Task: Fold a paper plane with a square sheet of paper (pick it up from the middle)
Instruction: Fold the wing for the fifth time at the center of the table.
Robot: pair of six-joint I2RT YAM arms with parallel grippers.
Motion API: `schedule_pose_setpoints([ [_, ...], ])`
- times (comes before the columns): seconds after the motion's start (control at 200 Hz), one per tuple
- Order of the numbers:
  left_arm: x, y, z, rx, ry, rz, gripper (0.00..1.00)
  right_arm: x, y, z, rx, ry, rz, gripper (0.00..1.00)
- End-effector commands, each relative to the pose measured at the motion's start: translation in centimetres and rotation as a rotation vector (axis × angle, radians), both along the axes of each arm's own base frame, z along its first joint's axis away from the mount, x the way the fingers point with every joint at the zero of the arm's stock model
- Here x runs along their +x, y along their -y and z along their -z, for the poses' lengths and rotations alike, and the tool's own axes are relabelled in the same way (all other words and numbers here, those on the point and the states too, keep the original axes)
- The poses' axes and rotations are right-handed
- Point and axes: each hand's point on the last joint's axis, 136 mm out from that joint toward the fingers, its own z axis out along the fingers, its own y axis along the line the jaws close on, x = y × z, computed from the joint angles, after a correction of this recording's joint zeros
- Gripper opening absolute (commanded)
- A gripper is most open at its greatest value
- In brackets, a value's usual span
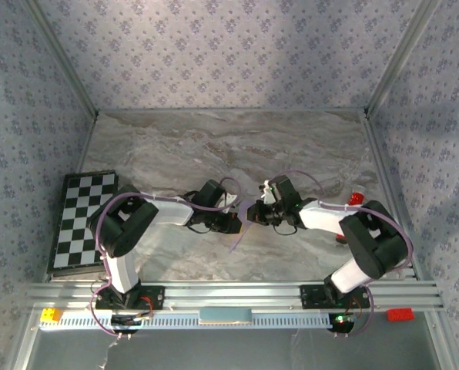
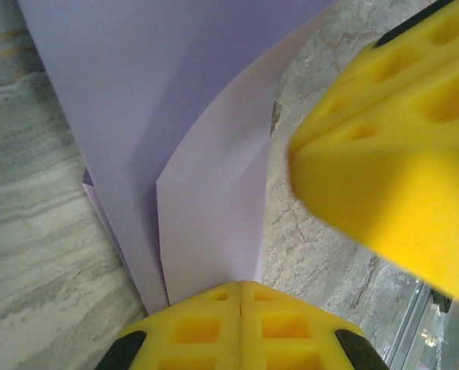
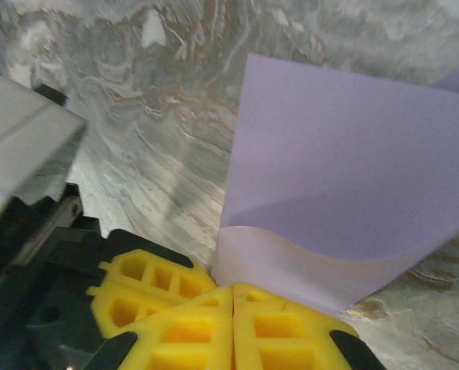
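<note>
It looked like a robot lab test cell, not a home. The marble-pattern table (image 1: 214,139) was boxed in on 3 sides by walls (image 1: 214,54) w/ blue floral print, joined by metal corner posts (image 1: 65,62). The left arm (image 1: 125,227) and right arm (image 1: 376,239) were bolted to an aluminium rail (image 1: 229,291) at the near edge; a chequered board (image 1: 79,223) lay at the left.
</note>
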Motion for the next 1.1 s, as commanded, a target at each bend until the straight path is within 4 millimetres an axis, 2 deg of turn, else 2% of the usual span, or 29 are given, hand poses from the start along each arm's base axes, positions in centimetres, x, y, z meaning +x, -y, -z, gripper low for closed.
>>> schedule_pose_setpoints([
  [0.0,-4.7,-4.9,5.5,0.244,-0.197,0.014,0.00,0.3,-0.2,1.0,-0.016,0.005,0.001,0.08],
  [0.135,-4.7,-4.9,5.6,0.241,-0.204,0.013,0.00,0.7,-0.2,2.1,-0.037,-0.010,0.006,0.08],
  [0.345,-5.0,-5.4,6.0,0.259,-0.210,0.016,0.00,2.3,2.5,4.1,-0.076,-0.049,0.119,0.08],
  [0.885,-5.5,-6.0,6.6,0.277,-0.221,0.018,0.00,7.0,7.2,4.5,-0.108,-0.076,0.300,0.08],
  [1.099,-5.4,-6.0,6.4,0.272,-0.217,0.017,0.00,8.3,7.6,2.2,-0.078,-0.032,0.314,0.08],
])
